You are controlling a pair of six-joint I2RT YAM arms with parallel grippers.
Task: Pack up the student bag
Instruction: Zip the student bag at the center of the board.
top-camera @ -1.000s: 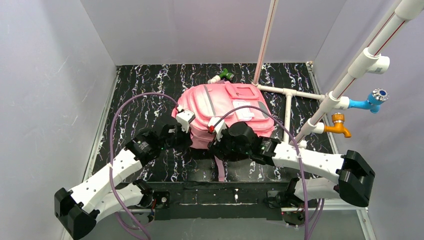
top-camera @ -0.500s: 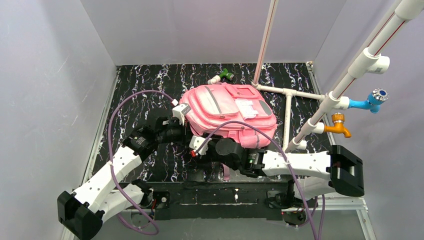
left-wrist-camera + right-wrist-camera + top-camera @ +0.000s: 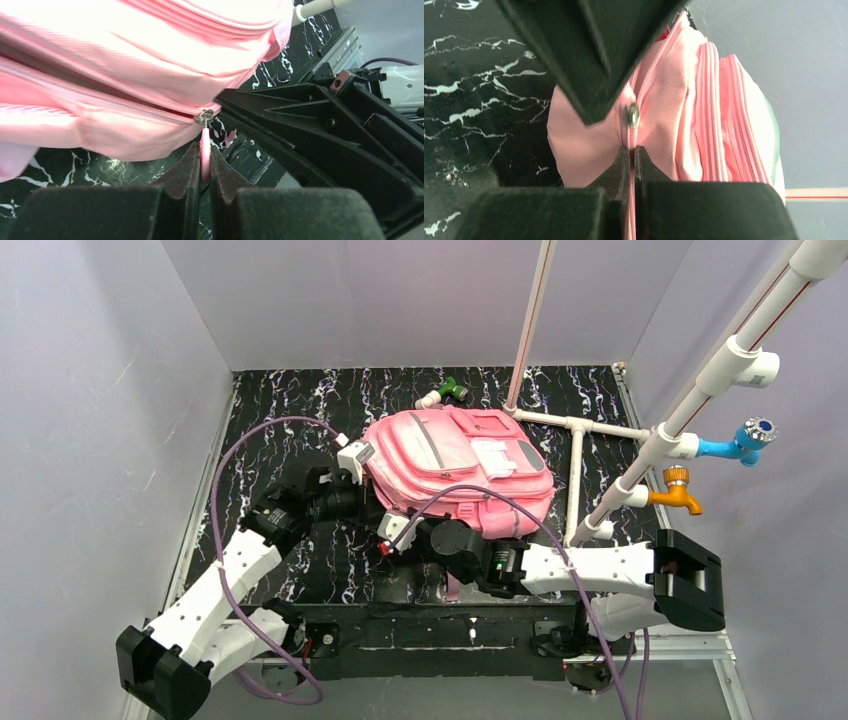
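**Both claws pinched on zip pulls at the bag's near-left corner**

Left claw (image 3: 205, 167): the fingers were pressed together on a pink pull tab (image 3: 204, 147). The tab hung from a metal slider (image 3: 204, 117) directly beyond the fingertips. The student bag (image 3: 455, 465) lay front-up on the black marbled table (image 3: 280, 430). Its pink fabric filled the field beyond and to the left of this claw, and the zip line ran leftward from the slider. The black body of the other claw stood close on its right.

Right claw (image 3: 632, 162): the fingers were closed tight on a pink zip strip (image 3: 631, 140), with a second slider (image 3: 631, 116) just beyond the tips. Bag fabric bulged beyond it and to its right. A black finger of the left claw sat above and left of that slider. Contact between the two could not be determined.

Overhead, the two claws stood just beside each other at the bag's near-left corner. Beyond the bag from them stood a white pipe frame (image 3: 575, 450) and a small green-and-white fitting (image 3: 445, 392). Well off to the right claw's side, a blue tap (image 3: 750, 437) and an orange tap (image 3: 678, 490) hung from slanted piping.
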